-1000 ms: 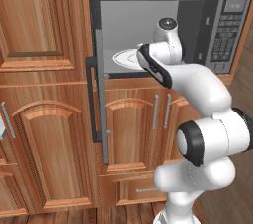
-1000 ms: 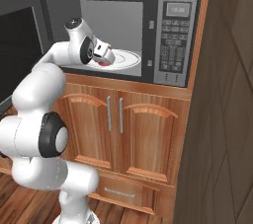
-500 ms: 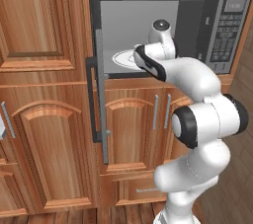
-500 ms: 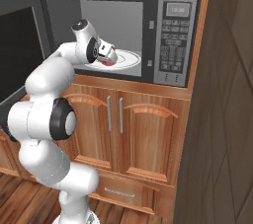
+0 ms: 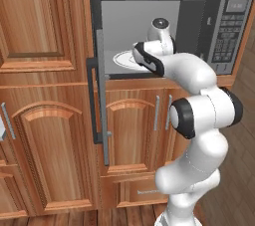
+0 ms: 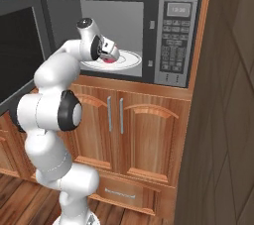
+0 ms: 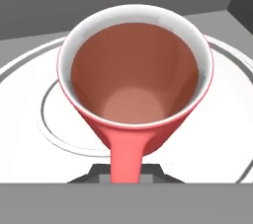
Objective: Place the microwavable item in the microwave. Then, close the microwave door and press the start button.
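Farthest left in the right base view, the silver-framed microwave door with its large dark window (image 6: 20, 55) stands swung wide open, out at about nine o'clock from the oven cavity; in the left base view it is seen nearly edge-on, its vertical dark bar handle (image 5: 92, 101) running straight up and down. Next comes the white robot arm with dark joints (image 6: 54, 110), which reaches up from the floor side into the built-in silver-and-black microwave with the grey interior (image 6: 124, 18). Its two-finger gripper (image 6: 110, 54) is clamped tight on the small red cylindrical cup with the pale rim (image 7: 136, 85), pinching the handle of the cup at six o'clock in the hand view. The cup hangs over the white round glass turntable (image 7: 29, 134), roughly above its middle, inside the cavity; whether its base touches the glass I cannot tell. Its long axis runs along the camera's line of sight, mouth open toward the hand and narrower base pointing away at the turntable. At three o'clock from the cavity sits the dark keypad panel with a display (image 6: 174, 40). Below are arched wooden cabinet doors (image 6: 149, 140).
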